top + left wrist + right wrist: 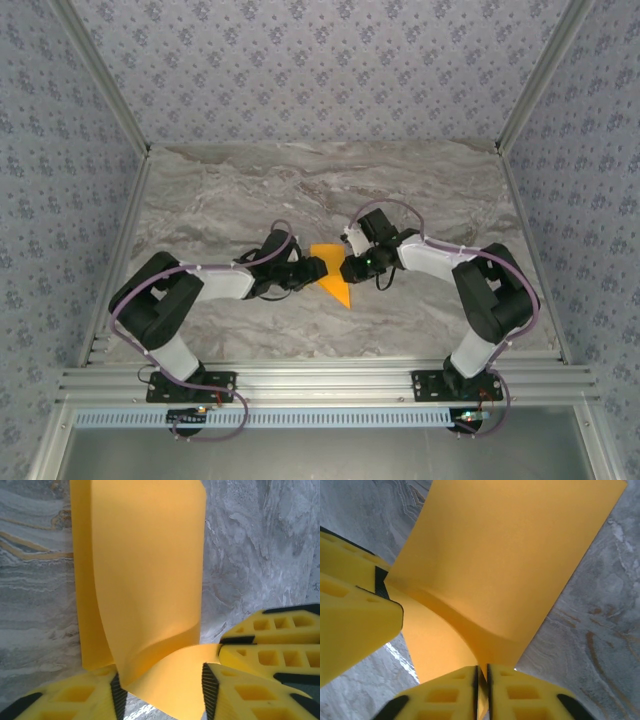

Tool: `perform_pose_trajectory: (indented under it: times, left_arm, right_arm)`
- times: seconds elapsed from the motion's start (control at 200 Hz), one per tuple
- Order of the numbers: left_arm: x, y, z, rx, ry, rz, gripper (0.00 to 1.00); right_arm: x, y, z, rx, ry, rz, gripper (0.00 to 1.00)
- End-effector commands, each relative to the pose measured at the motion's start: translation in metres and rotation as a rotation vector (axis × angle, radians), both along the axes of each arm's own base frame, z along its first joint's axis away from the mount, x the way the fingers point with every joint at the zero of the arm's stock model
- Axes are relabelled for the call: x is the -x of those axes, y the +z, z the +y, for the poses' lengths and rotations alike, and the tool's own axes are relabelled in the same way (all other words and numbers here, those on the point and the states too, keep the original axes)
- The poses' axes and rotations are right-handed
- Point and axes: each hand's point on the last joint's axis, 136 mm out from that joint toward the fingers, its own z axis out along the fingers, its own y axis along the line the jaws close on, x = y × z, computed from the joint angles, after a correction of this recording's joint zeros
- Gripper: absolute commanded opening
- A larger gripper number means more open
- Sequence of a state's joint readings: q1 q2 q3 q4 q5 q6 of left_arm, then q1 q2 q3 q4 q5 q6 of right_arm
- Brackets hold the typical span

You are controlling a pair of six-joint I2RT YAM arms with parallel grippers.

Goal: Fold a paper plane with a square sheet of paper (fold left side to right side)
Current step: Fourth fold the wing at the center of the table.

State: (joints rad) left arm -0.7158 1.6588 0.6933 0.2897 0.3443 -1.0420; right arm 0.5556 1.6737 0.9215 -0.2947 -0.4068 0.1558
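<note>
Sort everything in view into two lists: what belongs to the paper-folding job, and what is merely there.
Job: square sheet of paper; left claw; right claw, pinching the sheet.
Merely there: marble table; patterned walls; metal rail.

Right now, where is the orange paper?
Mid-table in the top view, the orange paper sits between the left gripper and the right gripper, which pinches it.

Grey marbled table (250, 190) between floral-papered walls (320, 60).

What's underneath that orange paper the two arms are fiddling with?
Grey marbled tabletop shows around the orange paper and beneath its lifted curl. The patch directly under the flat part is covered.
</note>
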Motion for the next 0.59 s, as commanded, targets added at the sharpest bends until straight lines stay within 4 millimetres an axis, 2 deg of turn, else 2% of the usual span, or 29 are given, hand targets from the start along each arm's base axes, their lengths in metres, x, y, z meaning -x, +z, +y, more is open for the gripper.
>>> perform_pose_trajectory:
  times: [0.0,0.1,0.175,0.315,0.45,0.59]
  left_arm:
    - [-0.007,0.014,-0.013,0.038,-0.016,-0.028,0.4]
    - [-0.008,0.02,-0.015,0.052,-0.011,-0.029,0.38]
    - [-0.008,0.024,-0.016,0.062,-0.003,-0.024,0.38]
    - [-0.01,0.028,-0.018,0.074,0.009,-0.01,0.38]
    - [-0.012,0.032,-0.019,0.075,0.015,-0.008,0.38]
    - [-0.012,0.033,-0.019,0.073,0.018,-0.002,0.38]
  right_arm:
    - [-0.004,0.01,-0.01,0.02,-0.017,-0.058,0.29]
    - [-0.007,0.024,-0.021,0.047,-0.043,-0.14,0.48]
    - [-0.005,0.034,-0.029,0.061,-0.05,-0.194,0.54]
    - [0.016,0.042,-0.023,0.052,0.009,-0.257,0.56]
    - [0.039,0.032,-0.006,0.062,0.072,-0.3,0.54]
    - [0.046,0.023,0.008,0.085,0.102,-0.337,0.54]
